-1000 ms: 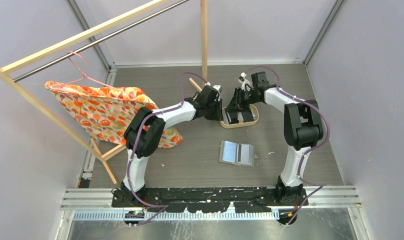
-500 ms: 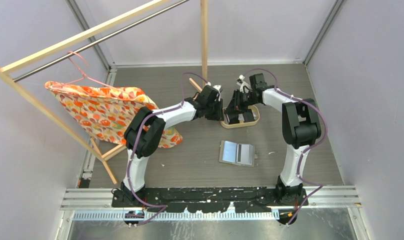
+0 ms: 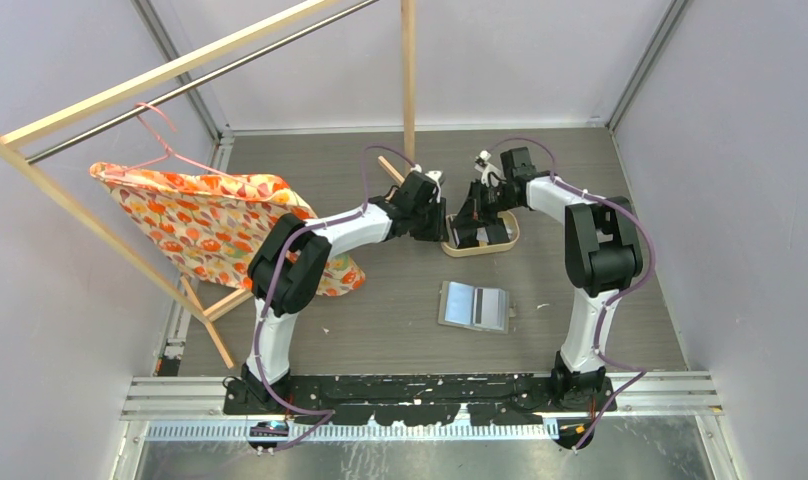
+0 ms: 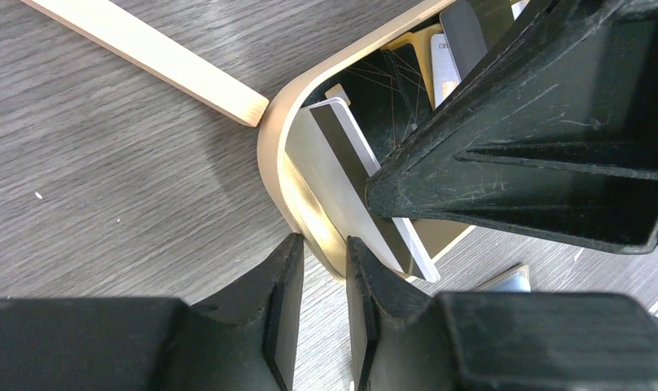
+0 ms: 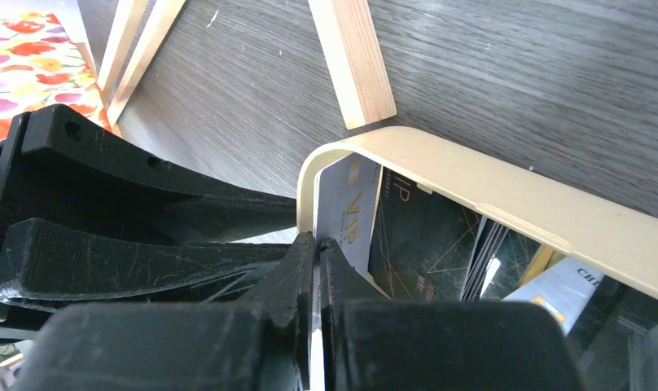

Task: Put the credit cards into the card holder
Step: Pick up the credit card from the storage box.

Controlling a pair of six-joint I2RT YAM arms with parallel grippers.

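As fingers [image 5: 287,277] pinch, whitish VIP card [image 5: 346,208], wooden tray [image 5: 489,194]

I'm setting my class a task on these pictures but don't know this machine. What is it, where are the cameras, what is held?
Two robot arms are bolted to a table, each ending in a two-finger gripper. One picture looks down from above; two come from wrist cameras. On the table: an open grey card holder, an oval wooden tray of credit cards, a floral cloth on a wooden rack. The left gripper seems to pinch the tray's rim; the right gripper is shut on a whitish card in the tray.
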